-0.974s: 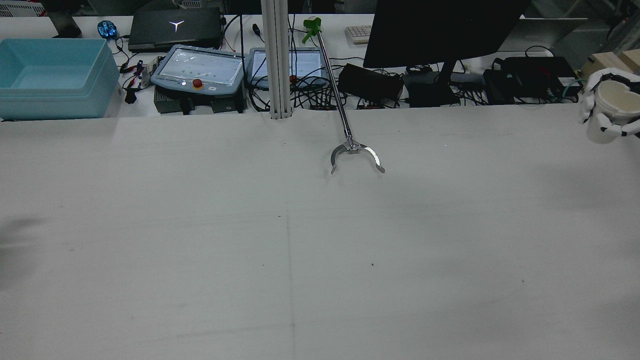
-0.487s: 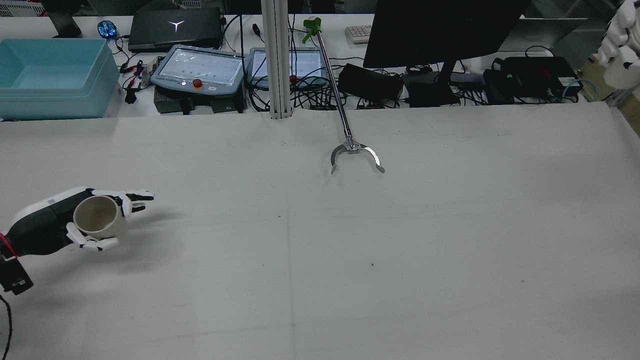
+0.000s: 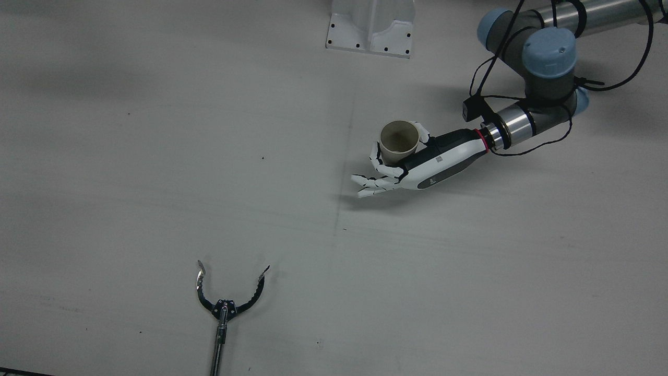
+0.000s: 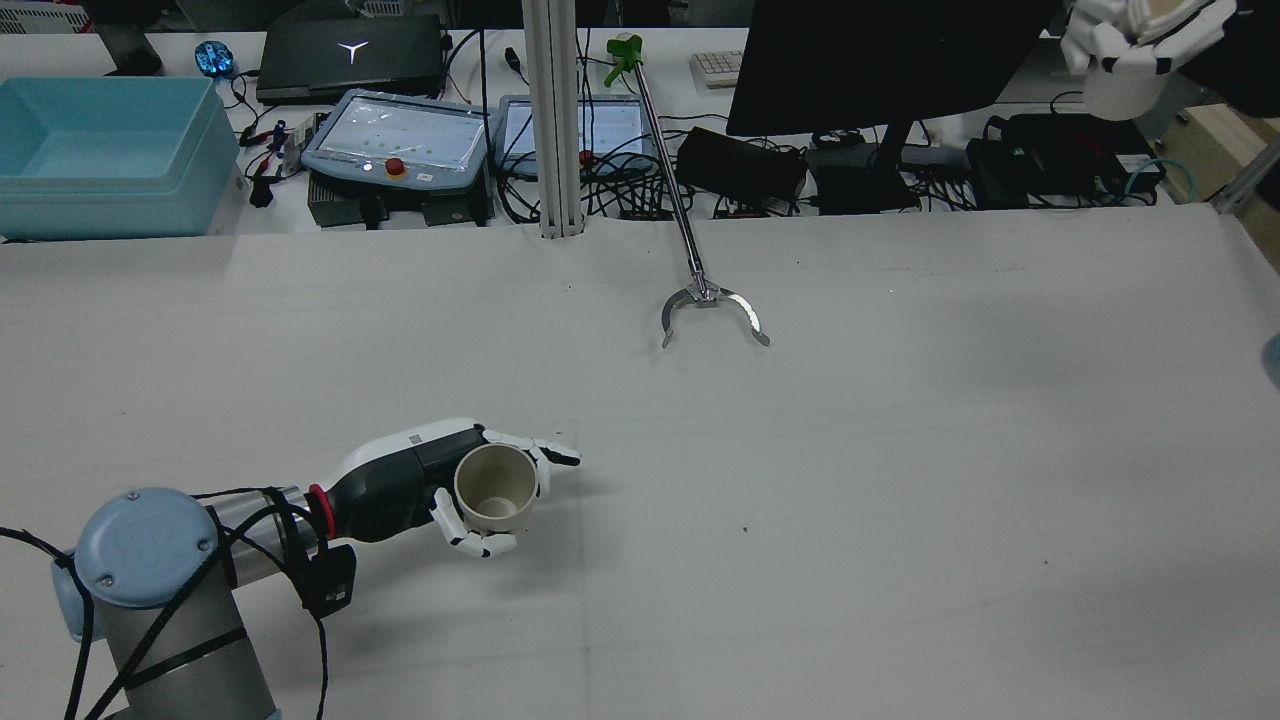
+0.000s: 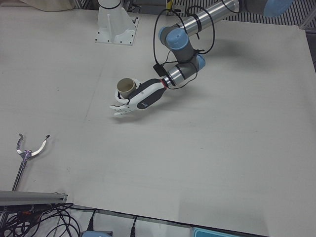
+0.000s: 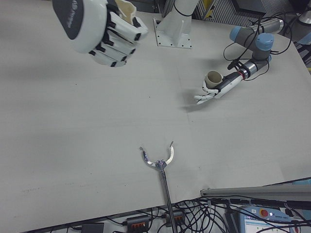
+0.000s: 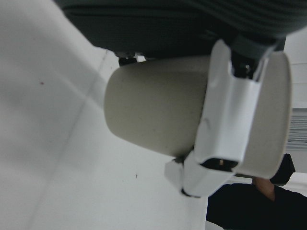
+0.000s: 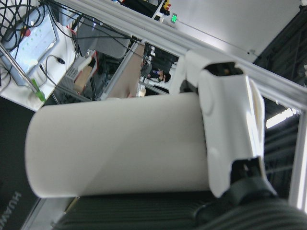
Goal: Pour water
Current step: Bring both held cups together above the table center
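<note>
Beige cup [image 4: 495, 487] is held upright by the left hand [image 4: 440, 485], fingers [image 4: 470, 538] wrapped round its wall, low over the worktop [image 4: 800, 480], lower left of the rear view. White cup [image 4: 1120, 85] is clasped in the right hand [image 4: 1135, 45], upper right, raised high. Both cups are judged light, thin-walled and easily crushed; mid-wall is the place to hold, with gentle pressure.

1. Beige cup [image 3: 399, 142] in white-and-black left hand [image 3: 412, 164].
2. White cup [image 4: 1120, 85] in white, black-jointed right hand [image 4: 1135, 40].
3. Pale grey table [image 3: 156, 156].
4. Silver grabber [image 4: 712, 310], green handle at 12 o'clock.
</note>
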`<action>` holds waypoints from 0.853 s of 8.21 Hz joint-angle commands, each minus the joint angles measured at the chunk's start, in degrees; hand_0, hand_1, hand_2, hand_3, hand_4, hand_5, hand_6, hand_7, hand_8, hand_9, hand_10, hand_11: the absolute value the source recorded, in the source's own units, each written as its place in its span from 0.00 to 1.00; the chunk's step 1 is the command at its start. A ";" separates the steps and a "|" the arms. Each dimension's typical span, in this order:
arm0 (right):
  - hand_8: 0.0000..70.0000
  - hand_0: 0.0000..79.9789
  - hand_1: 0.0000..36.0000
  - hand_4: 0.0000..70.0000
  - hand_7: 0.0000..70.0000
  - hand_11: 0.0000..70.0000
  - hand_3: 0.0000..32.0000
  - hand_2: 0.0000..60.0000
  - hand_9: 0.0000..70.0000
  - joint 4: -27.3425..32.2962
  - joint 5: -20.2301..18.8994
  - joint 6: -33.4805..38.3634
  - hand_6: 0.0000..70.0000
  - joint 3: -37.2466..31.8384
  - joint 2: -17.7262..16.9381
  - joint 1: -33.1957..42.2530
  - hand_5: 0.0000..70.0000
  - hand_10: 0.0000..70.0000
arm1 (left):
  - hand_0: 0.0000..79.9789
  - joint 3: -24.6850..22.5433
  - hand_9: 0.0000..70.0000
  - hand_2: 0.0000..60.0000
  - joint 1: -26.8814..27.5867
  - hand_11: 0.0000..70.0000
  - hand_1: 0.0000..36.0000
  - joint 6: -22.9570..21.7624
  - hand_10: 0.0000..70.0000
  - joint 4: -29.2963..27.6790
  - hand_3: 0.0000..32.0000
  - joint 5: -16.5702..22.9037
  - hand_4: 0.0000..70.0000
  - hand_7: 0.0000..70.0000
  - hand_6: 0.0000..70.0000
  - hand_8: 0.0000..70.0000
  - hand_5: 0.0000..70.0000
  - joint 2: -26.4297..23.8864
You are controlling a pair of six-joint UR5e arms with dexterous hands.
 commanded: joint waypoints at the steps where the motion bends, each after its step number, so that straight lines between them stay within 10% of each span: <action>1: 0.98 1.00 1.00 1.00 1.00 1.00 0.00 1.00 1.00 -13.00 6.24 -9.00 1.00 -6.14 15.73 -18.18 1.00 0.78 | 1.00 1.43 0.10 1.00 2.35 0.20 1.00 0.46 0.10 11.95 0.00 -0.88 0.97 0.28 0.23 0.09 1.00 -12.98; 7: 0.92 1.00 1.00 1.00 1.00 1.00 0.00 1.00 1.00 -15.38 16.91 -16.74 1.00 -9.66 19.79 -38.72 1.00 0.70 | 1.00 12.13 0.11 1.00 -0.20 0.20 1.00 -2.52 0.10 7.60 0.00 -2.98 0.99 0.29 0.25 0.10 1.00 -14.69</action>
